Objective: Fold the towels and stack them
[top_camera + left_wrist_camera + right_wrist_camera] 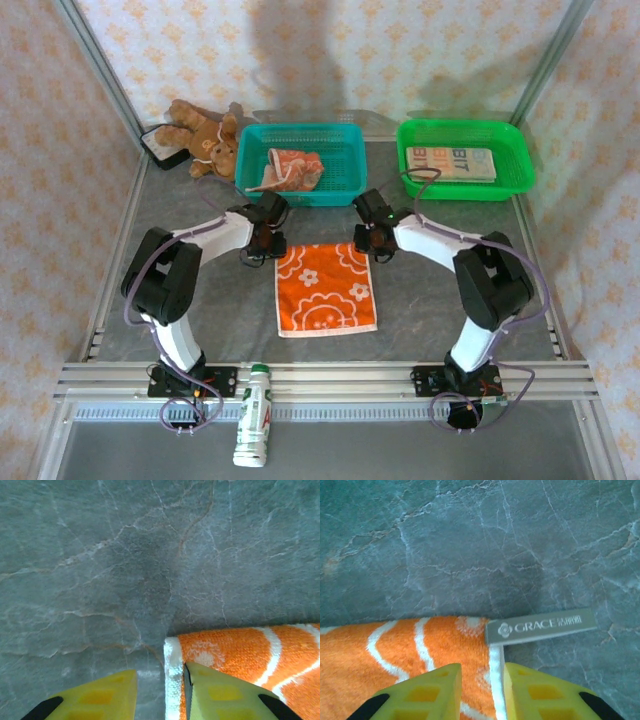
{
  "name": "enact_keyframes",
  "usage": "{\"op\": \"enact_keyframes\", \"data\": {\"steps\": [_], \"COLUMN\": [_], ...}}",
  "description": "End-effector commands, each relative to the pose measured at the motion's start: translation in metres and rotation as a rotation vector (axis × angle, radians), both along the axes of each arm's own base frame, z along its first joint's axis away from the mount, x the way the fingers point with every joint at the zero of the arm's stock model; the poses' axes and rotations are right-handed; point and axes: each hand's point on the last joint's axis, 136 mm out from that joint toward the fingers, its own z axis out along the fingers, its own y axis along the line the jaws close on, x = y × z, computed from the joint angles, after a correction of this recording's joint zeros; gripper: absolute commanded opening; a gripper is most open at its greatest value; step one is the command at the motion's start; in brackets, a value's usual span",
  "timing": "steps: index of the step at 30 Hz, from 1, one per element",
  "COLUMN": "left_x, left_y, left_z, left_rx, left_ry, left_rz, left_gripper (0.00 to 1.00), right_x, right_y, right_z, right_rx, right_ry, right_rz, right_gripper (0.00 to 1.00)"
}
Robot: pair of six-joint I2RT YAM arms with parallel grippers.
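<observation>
1. Top external view: an orange towel [325,288] lies spread flat and unfolded on the worktop [420,310], midway between the two arms. A crumpled towel [290,170] sits in the teal basket [300,128], and folded towels [450,163] are stacked in the green basket [460,125].
2. Step in hand, as I judge it: the first fold of the orange towel, with both far corners about to be taken.
3. The left gripper [262,250] hangs over the far-left corner. In the left wrist view, the left gripper [161,672] has its jaws a little apart. They straddle the white hem, one finger over cloth and one over bare worktop, pinching nothing.
4. The right gripper [372,242] mirrors it at the far-right corner. In the right wrist view, the right gripper [482,667] is likewise slightly parted over the hem, just below the grey label [542,626].
5. Both arms reach forward with elbows bent outward and wrists angled down at the cloth.
6. Next move likely calls for closing on both corners together, then lifting evenly and drawing them toward the near edge so the hems meet squarely.
</observation>
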Motion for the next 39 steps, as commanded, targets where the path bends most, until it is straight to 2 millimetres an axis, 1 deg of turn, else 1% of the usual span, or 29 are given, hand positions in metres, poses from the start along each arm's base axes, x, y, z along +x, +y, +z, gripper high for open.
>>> {"op": "enact_keyframes", "data": {"steps": [1, 7, 11, 13, 19, 26, 31, 35, 38, 39], "left_x": [0.004, 0.004, 0.003, 0.004, 0.005, 0.006, 0.007, 0.005, 0.005, 0.005], "left_y": [0.002, 0.006, 0.007, 0.006, 0.002, 0.001, -0.001, -0.002, -0.005, -0.006], "left_z": [0.000, -0.008, -0.010, -0.010, -0.010, -0.007, -0.010, -0.013, -0.016, -0.016], "left_rx": [0.013, 0.038, 0.043, 0.043, 0.025, 0.021, 0.016, 0.008, -0.003, -0.007], "left_ry": [0.012, 0.027, 0.033, 0.033, 0.039, 0.035, 0.041, 0.052, 0.060, 0.060], "left_rz": [-0.033, -0.033, -0.040, -0.042, -0.052, -0.058, -0.061, -0.066, -0.070, -0.071], "left_gripper": [0.30, 0.29, 0.29, 0.29, 0.30, 0.30, 0.30, 0.30, 0.27, 0.25], "right_x": [0.008, 0.010, 0.010, 0.012, 0.015, 0.020, 0.019, 0.017, 0.015, 0.015], "right_y": [0.000, -0.008, -0.010, -0.008, 0.001, 0.007, 0.007, 0.005, 0.005, 0.005], "right_z": [0.001, -0.016, -0.029, -0.031, -0.029, -0.014, -0.029, -0.040, -0.043, -0.043], "right_rx": [0.001, -0.033, -0.054, -0.043, 0.018, 0.075, 0.056, 0.043, 0.042, 0.043], "right_ry": [0.011, 0.048, 0.071, 0.074, 0.086, 0.071, 0.107, 0.128, 0.133, 0.133], "right_rz": [0.025, 0.027, 0.035, 0.036, 0.040, 0.032, 0.039, 0.040, 0.042, 0.044], "right_gripper": [0.27, 0.27, 0.27, 0.27, 0.29, 0.32, 0.32, 0.29, 0.23, 0.20]}}
